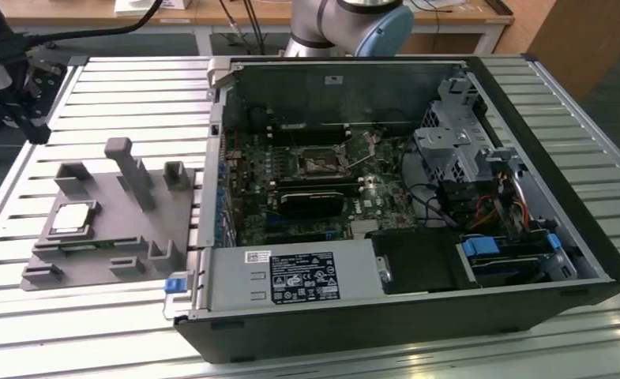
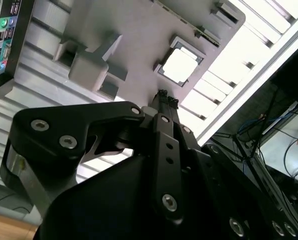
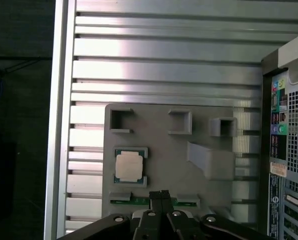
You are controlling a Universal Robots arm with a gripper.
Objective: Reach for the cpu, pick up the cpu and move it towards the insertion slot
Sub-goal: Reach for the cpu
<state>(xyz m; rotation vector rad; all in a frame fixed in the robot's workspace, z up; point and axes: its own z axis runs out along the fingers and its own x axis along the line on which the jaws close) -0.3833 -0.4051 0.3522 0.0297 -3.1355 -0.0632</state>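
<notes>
The cpu (image 1: 70,217) lies flat in a square recess of a grey tray (image 1: 110,229), silvery top up. The tray sits on the slatted metal bench (image 1: 130,79) at the exterior view's left. The gripper (image 3: 159,194) hangs above the tray with its two black fingertips (image 3: 155,193) pressed together and nothing between them. In the first wrist view its tips line up near a green circuit strip (image 3: 139,201) in the next recess, just beside the cpu (image 3: 128,166) but not on it. In the second wrist view the gripper (image 2: 165,96) points toward the cpu (image 2: 179,65), with bare grey tray (image 2: 134,30) between them.

The insertion slot (image 1: 318,161) is well apart from the cpu, inside the open computer case (image 1: 394,316) on the exterior view's right. It is a black square in a metal frame on the green board. Several things lie between tray and slot. The tray's upright posts (image 1: 130,170) stand mostly toward its back edge, and the case's raised side wall (image 1: 212,158) runs just beside the tray. Around the slot sit a black card (image 1: 310,197), loose cables (image 1: 436,207) and a metal drive cage (image 1: 452,150) (all close, none covering it). A labelled power box (image 1: 288,276) fills the case's near corner.
</notes>
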